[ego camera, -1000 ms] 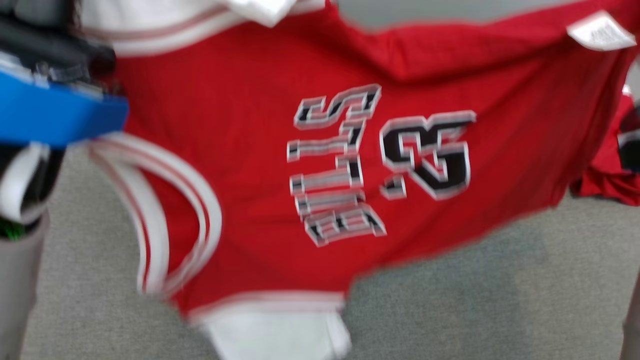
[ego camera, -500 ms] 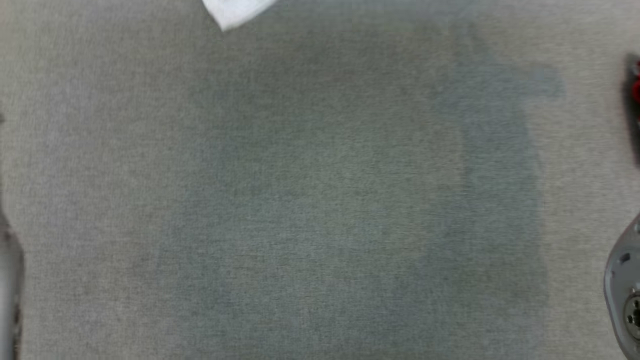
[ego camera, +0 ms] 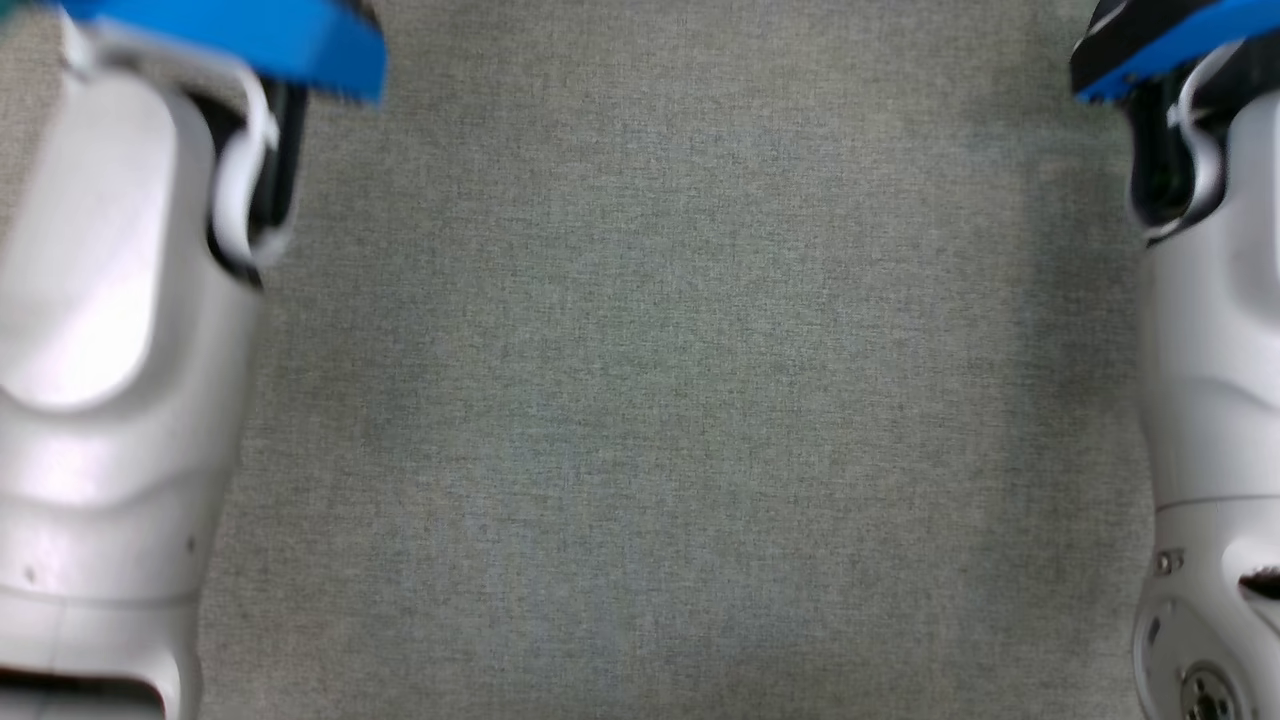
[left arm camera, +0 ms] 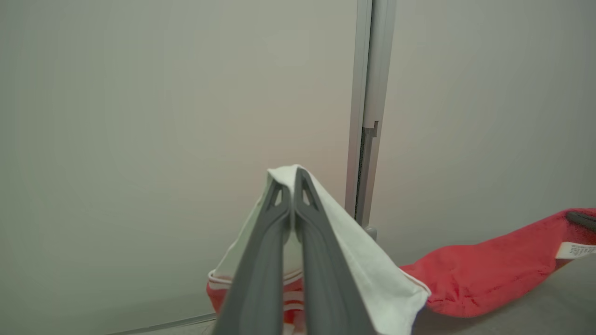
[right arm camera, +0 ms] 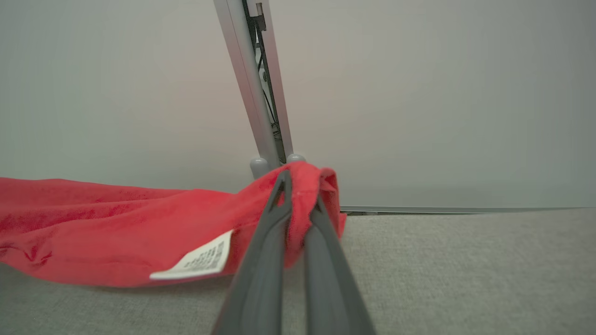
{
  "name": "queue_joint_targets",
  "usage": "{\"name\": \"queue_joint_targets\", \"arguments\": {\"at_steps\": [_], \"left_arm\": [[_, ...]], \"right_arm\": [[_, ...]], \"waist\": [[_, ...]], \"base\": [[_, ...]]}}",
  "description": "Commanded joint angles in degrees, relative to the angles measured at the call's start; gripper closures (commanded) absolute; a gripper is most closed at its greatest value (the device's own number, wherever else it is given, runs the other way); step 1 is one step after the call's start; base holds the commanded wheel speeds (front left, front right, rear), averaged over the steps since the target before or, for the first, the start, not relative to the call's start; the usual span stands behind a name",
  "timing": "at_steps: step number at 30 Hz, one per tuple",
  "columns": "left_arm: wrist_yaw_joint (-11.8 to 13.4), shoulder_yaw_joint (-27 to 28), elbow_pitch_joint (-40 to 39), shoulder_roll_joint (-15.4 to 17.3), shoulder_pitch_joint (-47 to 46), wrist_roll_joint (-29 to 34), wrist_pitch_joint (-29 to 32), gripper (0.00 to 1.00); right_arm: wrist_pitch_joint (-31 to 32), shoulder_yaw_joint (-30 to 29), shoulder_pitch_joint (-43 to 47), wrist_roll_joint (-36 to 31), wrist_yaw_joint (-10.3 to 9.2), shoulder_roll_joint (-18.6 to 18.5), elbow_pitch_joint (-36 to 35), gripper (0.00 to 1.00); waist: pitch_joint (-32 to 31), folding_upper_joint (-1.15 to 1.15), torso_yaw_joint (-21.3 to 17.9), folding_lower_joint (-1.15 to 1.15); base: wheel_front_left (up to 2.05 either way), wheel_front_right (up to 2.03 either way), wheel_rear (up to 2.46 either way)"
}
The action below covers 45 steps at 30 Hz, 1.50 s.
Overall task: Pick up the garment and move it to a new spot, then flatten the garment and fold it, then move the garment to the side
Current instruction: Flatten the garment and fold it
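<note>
Before the post (right arm camera: 251, 83), the garment (right arm camera: 116, 223) spans from left hand (left arm camera: 292, 184) to right hand (right arm camera: 300, 193), over the tabletop (right arm camera: 465, 270); wall (right arm camera: 442, 93) behind

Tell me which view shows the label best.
The right wrist view: the label is near and large. The left wrist view has it small at the right edge; the head view faces the grey surface.

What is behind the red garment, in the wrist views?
Behind the garment stand a pale wall and a metal post. The garment hides part of the post's foot.
</note>
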Motion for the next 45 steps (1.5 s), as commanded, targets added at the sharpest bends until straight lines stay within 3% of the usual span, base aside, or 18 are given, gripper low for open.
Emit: {"name": "queue_joint_targets", "arguments": {"at_steps": [1,8,17,29,35,39,45], "left_arm": [[-0.2,0.0,-0.7,0.1,2.3,-0.5,-0.8,1.00],[1.5,2.1,-9.1,1.7,18.7,-3.5,-3.4,1.00],[6.3,4.3,-24.3,3.7,39.0,-4.6,-3.8,1.00],[12.3,3.0,-38.4,6.7,62.0,-4.7,1.5,1.00],[13.6,2.2,-43.4,9.1,69.9,-5.9,6.3,1.00],[13.4,1.6,-43.8,9.9,72.4,-7.2,8.6,1.00],[10.9,-0.4,-37.7,8.7,70.2,-8.9,8.7,1.00]], "right_arm": [[-1.5,0.3,1.3,1.1,0.00,-0.1,0.4,1.00],[-7.8,5.0,8.9,9.5,0.00,0.3,-0.5,1.00],[-9.3,8.7,26.9,18.9,0.00,-1.0,-12.5,1.00],[-2.8,5.8,56.9,20.6,0.00,0.8,-35.8,1.00],[2.5,4.3,70.0,24.1,0.00,1.2,-45.1,1.00],[5.5,5.0,73.9,24.9,0.00,1.2,-44.8,1.00],[7.7,6.5,70.8,23.2,0.00,1.2,-38.0,1.00]], "waist": [[-0.1,0.00,-0.1,-0.01],[-2.7,0.00,-1.9,-0.01],[-11.4,0.00,-2.4,-0.01],[-26.8,0.00,-2.1,-0.01],[-29.6,0.00,-1.7,-0.01],[-29.5,0.00,-2.0,-0.01],[-28.3,0.00,-2.4,-0.01]], "base": [[0.00,0.00,0.00],[0.00,0.00,0.00],[0.00,0.00,0.00],[0.00,0.00,0.00],[0.00,0.00,0.00],[0.00,0.00,0.00],[0.00,0.00,0.00]]}}
